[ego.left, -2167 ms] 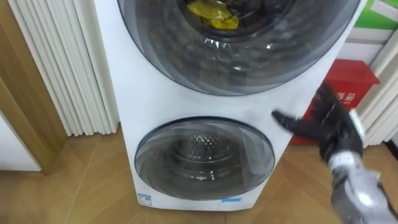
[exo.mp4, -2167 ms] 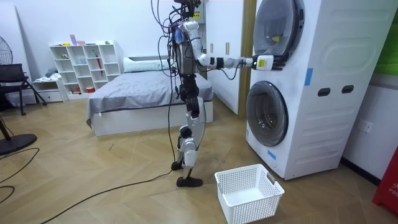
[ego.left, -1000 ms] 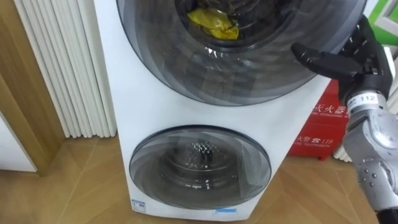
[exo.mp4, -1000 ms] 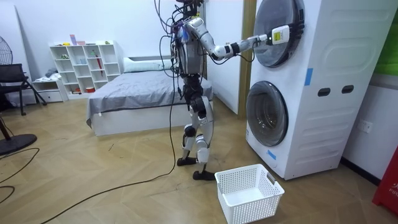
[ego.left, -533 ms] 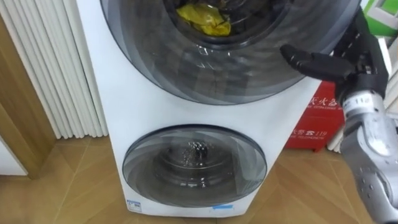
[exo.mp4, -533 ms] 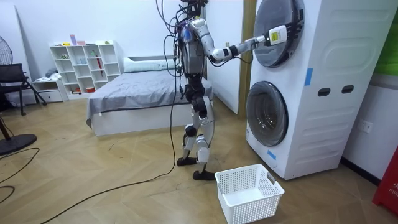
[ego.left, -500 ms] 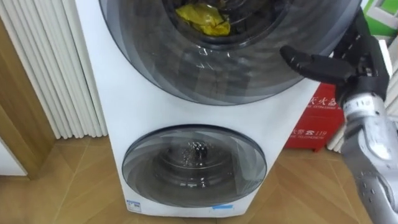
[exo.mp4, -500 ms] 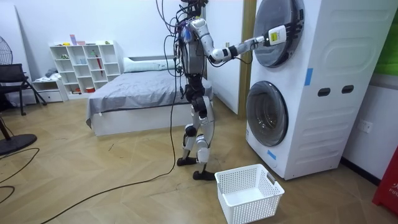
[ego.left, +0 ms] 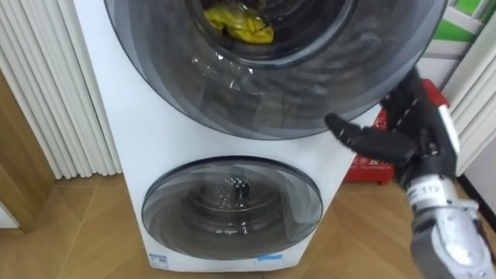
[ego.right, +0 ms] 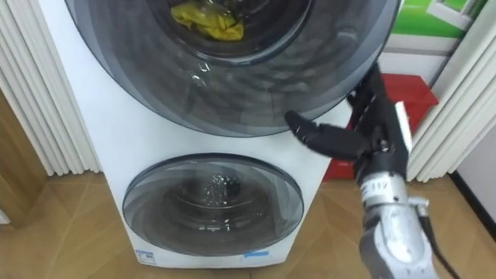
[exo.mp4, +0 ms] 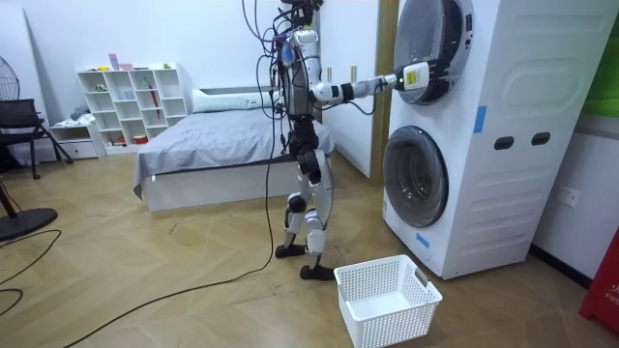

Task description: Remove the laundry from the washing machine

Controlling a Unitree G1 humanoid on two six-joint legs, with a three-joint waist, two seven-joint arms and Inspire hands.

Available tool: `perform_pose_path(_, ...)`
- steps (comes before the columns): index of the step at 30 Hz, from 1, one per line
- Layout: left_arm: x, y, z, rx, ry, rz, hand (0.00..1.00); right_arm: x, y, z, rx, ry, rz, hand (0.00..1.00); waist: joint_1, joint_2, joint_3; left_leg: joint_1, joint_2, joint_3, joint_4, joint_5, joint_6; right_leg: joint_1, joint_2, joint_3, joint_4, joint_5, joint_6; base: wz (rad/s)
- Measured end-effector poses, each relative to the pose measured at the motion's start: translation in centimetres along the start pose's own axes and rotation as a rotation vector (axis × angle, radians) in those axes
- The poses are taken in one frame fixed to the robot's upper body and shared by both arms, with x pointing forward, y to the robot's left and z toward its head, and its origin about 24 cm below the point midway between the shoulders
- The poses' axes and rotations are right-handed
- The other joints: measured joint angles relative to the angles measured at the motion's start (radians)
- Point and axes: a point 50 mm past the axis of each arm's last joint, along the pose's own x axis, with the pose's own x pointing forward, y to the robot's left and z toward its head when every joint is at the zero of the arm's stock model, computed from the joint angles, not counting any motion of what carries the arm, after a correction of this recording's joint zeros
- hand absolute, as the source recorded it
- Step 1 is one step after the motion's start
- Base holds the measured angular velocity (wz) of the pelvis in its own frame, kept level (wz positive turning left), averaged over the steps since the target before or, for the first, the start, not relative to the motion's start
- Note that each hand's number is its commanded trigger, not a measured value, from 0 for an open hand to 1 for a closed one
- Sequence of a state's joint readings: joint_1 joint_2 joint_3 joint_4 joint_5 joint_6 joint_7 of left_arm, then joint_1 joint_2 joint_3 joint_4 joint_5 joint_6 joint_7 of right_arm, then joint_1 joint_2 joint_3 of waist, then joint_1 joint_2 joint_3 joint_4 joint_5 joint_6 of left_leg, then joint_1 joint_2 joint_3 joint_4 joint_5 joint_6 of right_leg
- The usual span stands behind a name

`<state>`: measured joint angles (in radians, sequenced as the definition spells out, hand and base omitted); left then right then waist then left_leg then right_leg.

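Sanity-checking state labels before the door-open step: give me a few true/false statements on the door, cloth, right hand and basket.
1. A white basket stands on the floor in front of the washing machine. True.
2. The yellow cloth lies in the basket. False: it sits behind the glass of the upper door.
3. The upper door is shut. True.
4. The right hand grips the cloth. False: it is open, holds nothing, and is at the upper door's lower right edge.
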<state>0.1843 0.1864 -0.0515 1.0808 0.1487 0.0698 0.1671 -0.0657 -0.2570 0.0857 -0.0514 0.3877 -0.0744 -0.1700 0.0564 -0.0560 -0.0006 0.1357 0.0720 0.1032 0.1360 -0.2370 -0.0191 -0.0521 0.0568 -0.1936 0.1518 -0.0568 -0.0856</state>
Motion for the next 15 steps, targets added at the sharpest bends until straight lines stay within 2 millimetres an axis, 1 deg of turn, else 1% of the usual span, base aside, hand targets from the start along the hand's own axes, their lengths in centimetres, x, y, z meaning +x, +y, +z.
perform_pose_path(2,0.0,-0.1,0.1,0.009,-0.008,-0.004,0.00,-0.9,0.5,-1.1,0.005,0.047,0.035,0.00,0.000,0.004,0.0012,0.000,0.001,0.002,-0.001,0.000,0.000,-0.002,0.002,0.001,0.000,0.001,-0.002,0.00)
perform_pose_path(3,0.0,-0.2,0.1,0.012,-0.012,-0.007,0.00,-1.4,1.0,-1.7,0.013,0.075,0.063,0.00,0.000,0.010,0.0018,-0.002,0.002,0.002,-0.001,0.000,-0.001,-0.003,0.002,0.001,0.001,0.002,-0.003,0.00)
perform_pose_path(4,0.0,-0.3,0.2,0.015,-0.014,-0.009,0.00,-1.6,1.2,-2.0,0.019,0.084,0.074,0.00,0.000,0.013,0.0017,-0.002,0.002,0.002,-0.001,-0.001,-0.001,-0.004,0.003,0.001,0.001,0.002,-0.003,0.00)
perform_pose_path(6,-0.1,-0.5,0.1,0.024,-0.020,-0.016,0.00,-2.1,1.8,-2.5,0.031,0.105,0.111,0.00,0.000,0.027,-0.0034,-0.004,0.004,0.002,-0.002,-0.002,-0.004,-0.006,0.005,0.002,0.002,0.001,-0.003,0.00)
perform_pose_path(7,-0.1,-0.5,0.1,0.023,-0.020,-0.016,0.00,-2.2,2.0,-2.6,0.033,0.108,0.120,0.00,-0.001,0.030,-0.0037,-0.004,0.004,0.002,-0.002,-0.003,-0.004,-0.006,0.005,0.002,0.003,0.001,-0.004,0.00)
perform_pose_path(15,-0.1,-0.6,0.2,0.005,-0.038,-0.029,0.00,-2.4,2.2,-2.6,0.040,0.113,0.133,0.00,-0.007,0.029,-0.0042,-0.002,0.004,0.003,0.000,-0.002,-0.004,-0.006,0.006,0.005,0.003,0.002,-0.005,-0.01)
